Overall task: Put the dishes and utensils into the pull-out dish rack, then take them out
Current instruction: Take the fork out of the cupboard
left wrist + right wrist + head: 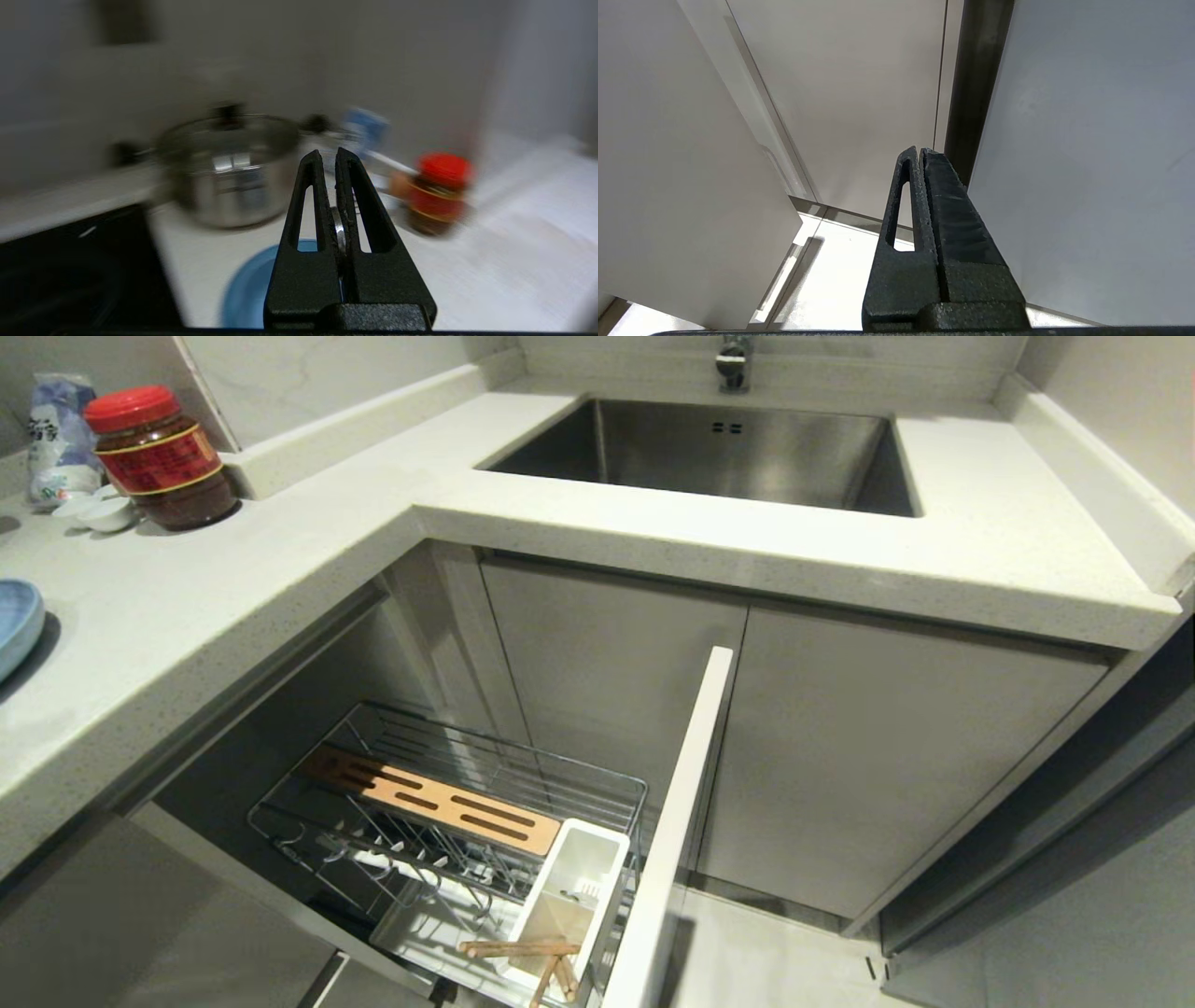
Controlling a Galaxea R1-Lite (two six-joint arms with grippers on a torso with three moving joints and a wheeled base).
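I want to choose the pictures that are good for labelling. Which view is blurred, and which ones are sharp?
Left wrist view: motion blur smears the steel pot with glass lid and the red-lidded jar; only the left gripper is crisp. Head view: sharp, with wide-angle bending of the white stone counter. Right wrist view: sharp on the right gripper.

We are in a home kitchen. We see a pale L-shaped counter (pixel 308 569) with a steel sink (pixel 719 453) set into its far edge under a tap (pixel 733 359). Below it are flat cabinet doors (pixel 878 747) and a pulled-out rack (pixel 448 821). A red-lidded jar (pixel 159 457) stands at the counter's far left corner, and a lidded pot (pixel 229 172) stands beside a black hob (pixel 70 270).
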